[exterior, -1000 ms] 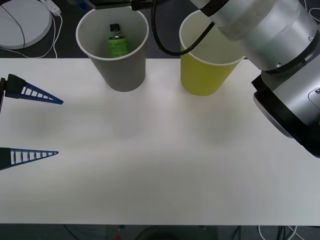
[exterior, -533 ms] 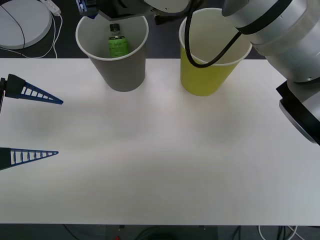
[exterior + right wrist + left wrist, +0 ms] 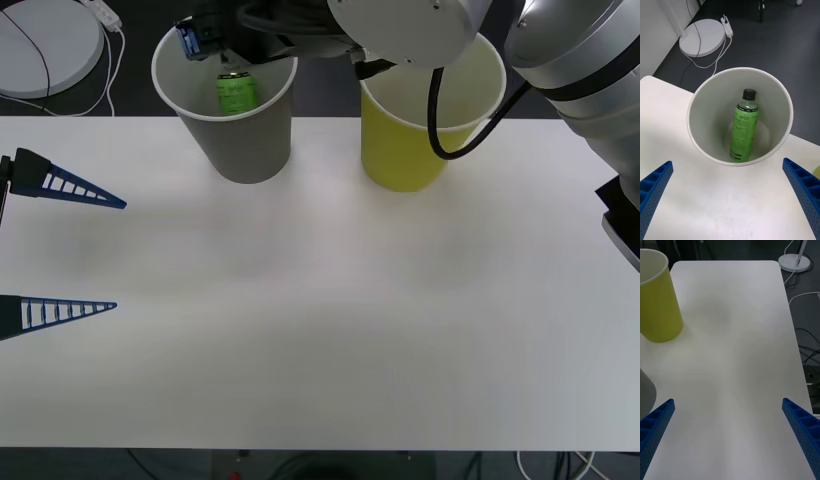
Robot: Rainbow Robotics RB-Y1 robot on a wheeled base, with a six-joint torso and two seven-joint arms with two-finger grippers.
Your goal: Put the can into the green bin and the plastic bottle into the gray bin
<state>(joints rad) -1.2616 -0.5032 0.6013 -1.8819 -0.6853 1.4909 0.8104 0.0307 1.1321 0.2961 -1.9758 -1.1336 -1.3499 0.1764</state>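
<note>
Your right gripper [image 3: 730, 198] hung over the gray bin [image 3: 245, 150] at the far side of the table [image 3: 320, 320], its blue fingers [image 3: 802, 191] spread wide with nothing between them; the arm reached across from the right, passing above the green bin [image 3: 405, 150]; inside the gray bin the plastic bottle [image 3: 744, 129] leaned against the wall, black cap up, its base on the bottom; the green bin stood just right of the gray one, the two apart, both upright near the far edge; your left gripper [image 3: 60, 245] waited at the left edge of the table, fingers [image 3: 70, 186] wide apart and empty, well clear of both bins; a white round base [image 3: 45, 45] with a cable lay on the floor beyond the far left corner.
</note>
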